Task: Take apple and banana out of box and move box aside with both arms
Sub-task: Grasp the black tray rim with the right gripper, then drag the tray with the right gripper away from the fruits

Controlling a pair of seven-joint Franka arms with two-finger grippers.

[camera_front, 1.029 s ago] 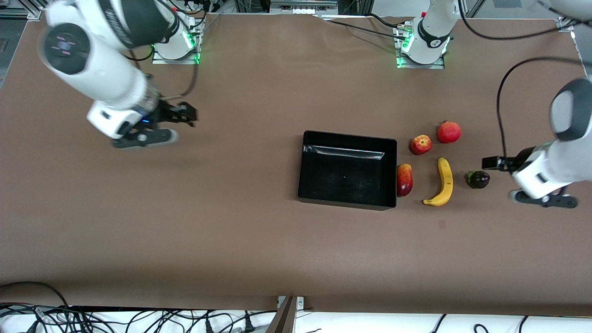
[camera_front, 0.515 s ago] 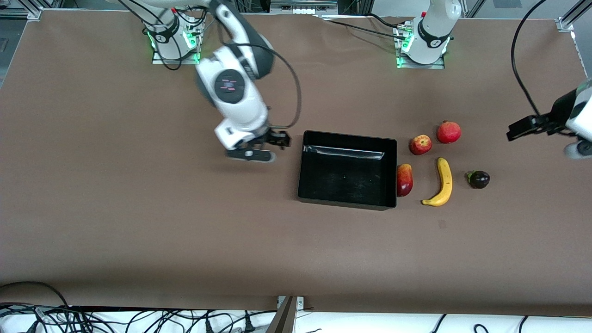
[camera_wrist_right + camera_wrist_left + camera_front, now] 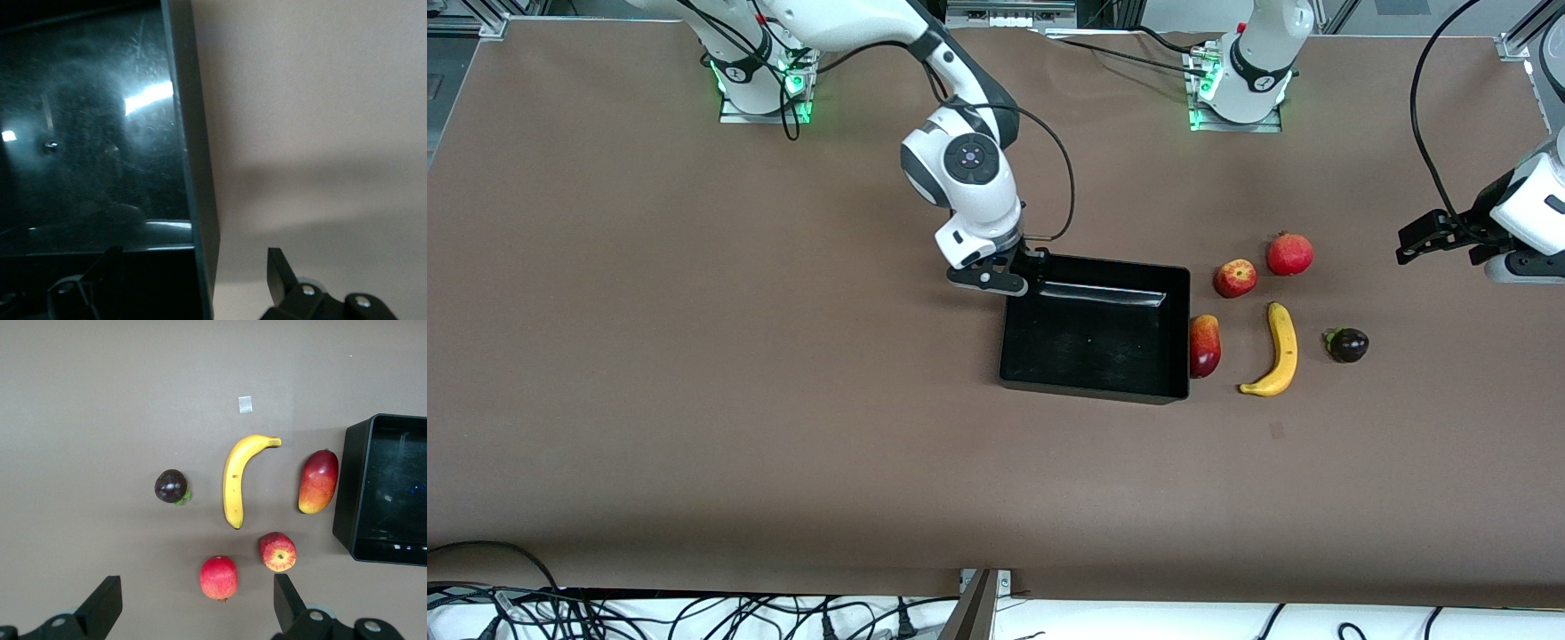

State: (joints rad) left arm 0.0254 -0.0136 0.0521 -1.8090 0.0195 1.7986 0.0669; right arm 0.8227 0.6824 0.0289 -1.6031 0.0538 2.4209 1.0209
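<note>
The black box (image 3: 1003,331) stands mid-table, empty. Beside it, toward the left arm's end, lie the mango (image 3: 1204,345), apple (image 3: 1234,278), pomegranate (image 3: 1289,254), banana (image 3: 1280,351) and dark purple fruit (image 3: 1346,345). My right gripper (image 3: 1036,267) is open at the box's corner farthest from the front camera; in the right wrist view it (image 3: 195,257) straddles the box wall (image 3: 193,167). My left gripper (image 3: 1418,238) is open and empty, up over the table near its end. The left wrist view shows it (image 3: 197,610) by the pomegranate (image 3: 219,577), with the apple (image 3: 277,551), banana (image 3: 237,480), mango (image 3: 318,481) and purple fruit (image 3: 171,486).
A small pale tape patch (image 3: 1278,431) lies on the brown table nearer the front camera than the banana. Cables hang along the table's front edge (image 3: 694,613). The arm bases (image 3: 1236,80) stand at the back edge.
My right arm has swung from its end of the table to the box's corner and straddles its wall. My left gripper has risen away from the purple fruit.
</note>
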